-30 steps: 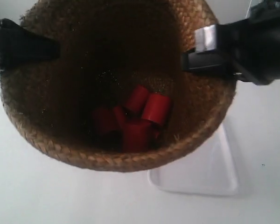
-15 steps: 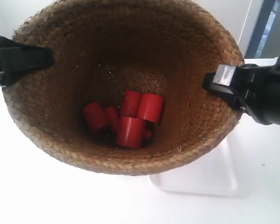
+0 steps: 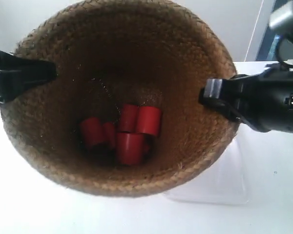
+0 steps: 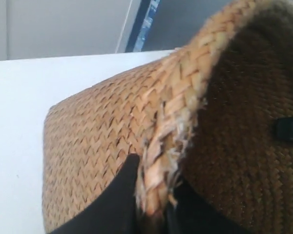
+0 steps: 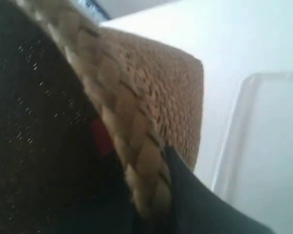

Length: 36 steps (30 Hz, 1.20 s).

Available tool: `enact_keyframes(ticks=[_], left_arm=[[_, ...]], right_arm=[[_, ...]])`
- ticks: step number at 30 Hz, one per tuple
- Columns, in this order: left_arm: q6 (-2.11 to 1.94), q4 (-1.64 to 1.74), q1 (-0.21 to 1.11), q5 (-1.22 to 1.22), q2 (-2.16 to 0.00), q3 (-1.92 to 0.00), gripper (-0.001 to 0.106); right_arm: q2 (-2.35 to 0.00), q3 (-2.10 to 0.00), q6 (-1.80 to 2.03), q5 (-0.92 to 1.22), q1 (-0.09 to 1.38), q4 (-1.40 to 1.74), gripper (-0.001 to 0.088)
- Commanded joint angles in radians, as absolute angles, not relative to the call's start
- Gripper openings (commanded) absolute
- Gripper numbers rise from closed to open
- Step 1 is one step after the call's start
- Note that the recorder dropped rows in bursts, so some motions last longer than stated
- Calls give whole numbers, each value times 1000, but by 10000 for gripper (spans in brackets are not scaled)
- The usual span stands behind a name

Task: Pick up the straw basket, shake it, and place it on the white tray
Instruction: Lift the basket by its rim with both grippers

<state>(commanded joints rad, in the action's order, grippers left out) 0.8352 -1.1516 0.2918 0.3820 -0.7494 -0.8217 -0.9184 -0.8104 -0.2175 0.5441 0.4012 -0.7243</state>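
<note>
The straw basket (image 3: 53, 161) hangs in the air close under the exterior camera, its mouth facing up, with both arms holding its braided rim. The gripper at the exterior view's left (image 3: 51, 73) clamps one side of the rim and the gripper at the exterior view's right (image 3: 207, 95) clamps the opposite side. In the left wrist view my left gripper (image 4: 154, 195) is shut on the frayed rim of the basket (image 4: 97, 141). My right gripper (image 5: 151, 195) pinches the basket (image 5: 166, 87) rim too. The white tray (image 3: 229, 180) lies on the table below, partly hidden by the basket; its rim also shows as the tray (image 5: 268, 146).
Several red cylinders (image 3: 129, 146) lie loose on the basket's bottom; one red cylinder (image 5: 101, 139) peeks past the rim. The white table (image 3: 29, 209) stretches beneath. A wall and a dark window frame (image 3: 263, 34) stand behind.
The basket has swung and tilted between the frames. The gripper at the exterior view's right dropped, then shifted back left. The red cylinders slid leftward inside.
</note>
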Motion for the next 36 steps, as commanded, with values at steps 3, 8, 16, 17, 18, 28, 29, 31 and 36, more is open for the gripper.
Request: enact_keyframes(ticks=[3, 8, 16, 17, 18, 28, 29, 31, 36], left_arm=[[856, -1161, 292, 289, -724, -779, 0], [924, -1255, 292, 115, -873, -707, 0], [1032, -1236, 292, 307, -725, -797, 0], [1032, -1246, 292, 213, -762, -761, 0], [1032, -1254, 292, 125, -801, -740, 0], [1002, -1241, 294, 205, -710, -771, 0], [1002, -1246, 294, 111, -739, -746, 0], [998, -1253, 292, 87, -773, -743, 0], [998, -1252, 292, 448, -676, -870, 0]], right_arm=[[-873, -773, -167, 300, 472, -661, 0], [-1092, -748, -123, 142, 452, -562, 0], [-974, -773, -104, 104, 625, -494, 0], [-1025, -739, -104, -13, 623, -494, 0], [-1065, -728, -104, -66, 608, -496, 0], [-956, -788, 0, 87, 682, -309, 0], [-981, -761, 9, 0, 661, -304, 0], [-1020, -749, 21, 9, 614, -322, 0], [-888, -841, 73, 320, 655, -380, 0]])
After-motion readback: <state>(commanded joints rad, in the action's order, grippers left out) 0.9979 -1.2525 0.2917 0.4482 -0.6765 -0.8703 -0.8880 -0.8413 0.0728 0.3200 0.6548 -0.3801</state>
